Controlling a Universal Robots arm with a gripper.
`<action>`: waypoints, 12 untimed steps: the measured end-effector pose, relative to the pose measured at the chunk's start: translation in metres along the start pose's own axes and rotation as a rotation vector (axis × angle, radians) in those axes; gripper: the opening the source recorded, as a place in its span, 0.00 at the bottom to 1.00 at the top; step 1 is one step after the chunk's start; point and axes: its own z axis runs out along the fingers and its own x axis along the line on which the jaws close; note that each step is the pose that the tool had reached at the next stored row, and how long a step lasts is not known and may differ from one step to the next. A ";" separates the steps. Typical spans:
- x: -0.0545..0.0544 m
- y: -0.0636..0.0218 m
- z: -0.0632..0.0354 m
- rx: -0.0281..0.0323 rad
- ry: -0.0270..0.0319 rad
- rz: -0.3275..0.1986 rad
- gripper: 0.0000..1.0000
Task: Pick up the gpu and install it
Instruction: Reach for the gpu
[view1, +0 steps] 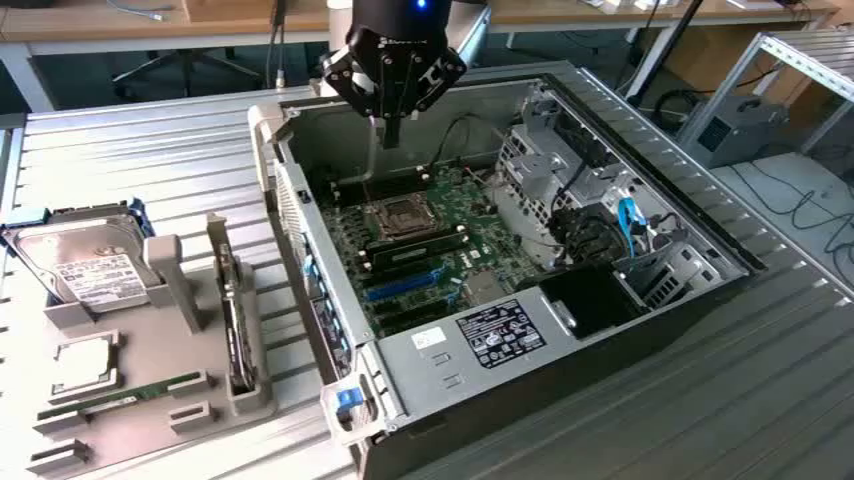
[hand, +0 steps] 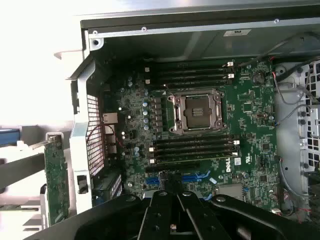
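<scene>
The gpu (view1: 239, 325) is a thin dark card standing on edge in a slot of the grey holder (view1: 147, 400), at the exterior view's left, outside the computer case. In the wrist view it appears as a green-faced card (hand: 55, 182) beside the case's rear wall. My gripper (view1: 387, 135) hangs above the open case (view1: 627, 300), over the far part of the motherboard (view1: 441, 235). Its fingers are shut together with nothing between them. The wrist view looks down past the gripper (hand: 171, 192) onto the empty CPU socket (hand: 196, 111) and the blue expansion slots (hand: 195, 176).
A silver hard drive (view1: 87, 265), a CPU chip (view1: 83, 360) and a green RAM stick (view1: 114, 400) also sit in the holder. Inside the case are a drive cage (view1: 541, 165), cables (view1: 627, 225) and a power supply (view1: 501, 335). Everything rests on a ribbed metal table (view1: 160, 150).
</scene>
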 end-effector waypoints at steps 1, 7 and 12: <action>0.000 0.0000 0.0000 0.0000 0.0000 0.000 0.11; 0.002 -0.0001 0.0000 0.0000 -0.0001 0.000 0.11; 0.004 -0.0003 -0.0001 0.0000 0.0000 0.000 0.11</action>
